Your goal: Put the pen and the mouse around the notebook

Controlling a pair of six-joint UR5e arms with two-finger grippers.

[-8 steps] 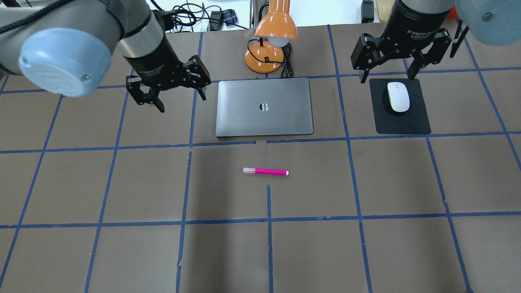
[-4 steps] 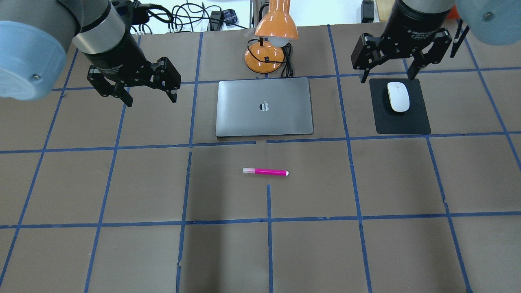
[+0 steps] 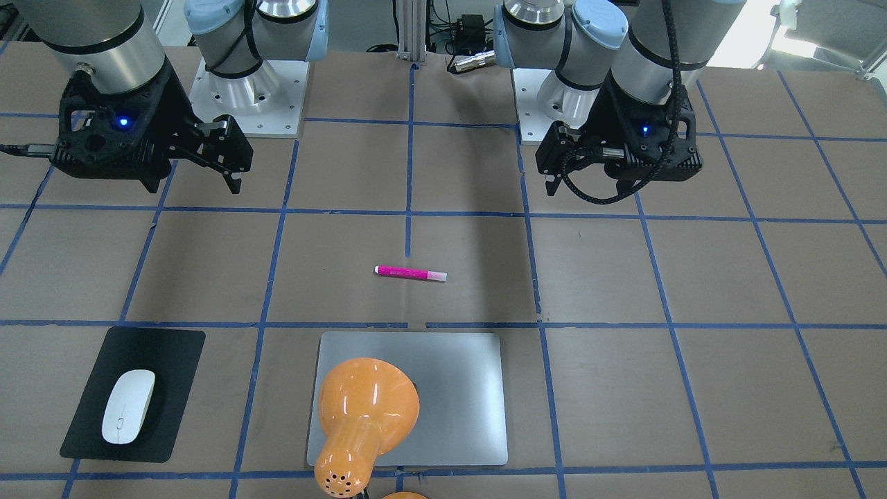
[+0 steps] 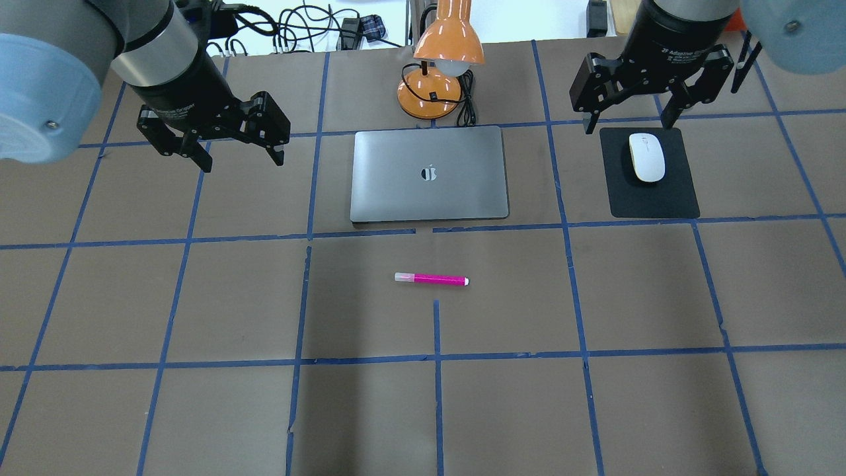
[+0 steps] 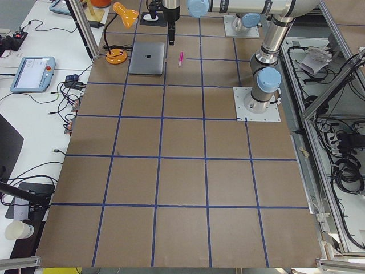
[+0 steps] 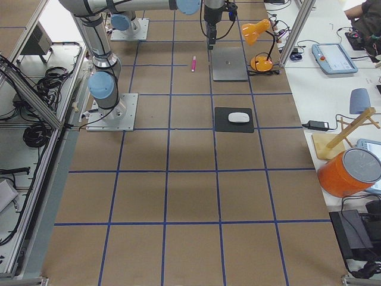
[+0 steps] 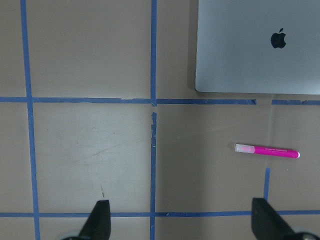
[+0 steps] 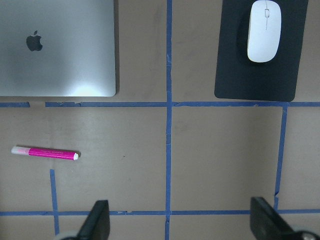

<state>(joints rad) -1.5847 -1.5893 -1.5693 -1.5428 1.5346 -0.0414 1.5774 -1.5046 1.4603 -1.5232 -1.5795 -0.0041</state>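
Left gripper (image 4: pixel 242 162) and right gripper (image 4: pixel 628 126) are held wide open, empty; pen (image 4: pixel 431 279) is laid near notebook (image 4: pixel 429 192), mouse (image 4: pixel 646 157) on black mat (image 4: pixel 654 199).

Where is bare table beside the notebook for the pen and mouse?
Left of the notebook the table is bare, near the open left gripper. The strip between notebook and black mat, where the mouse lies, is bare too, as is the band between notebook and pen. Behind the notebook the lamp base and cord crowd it.
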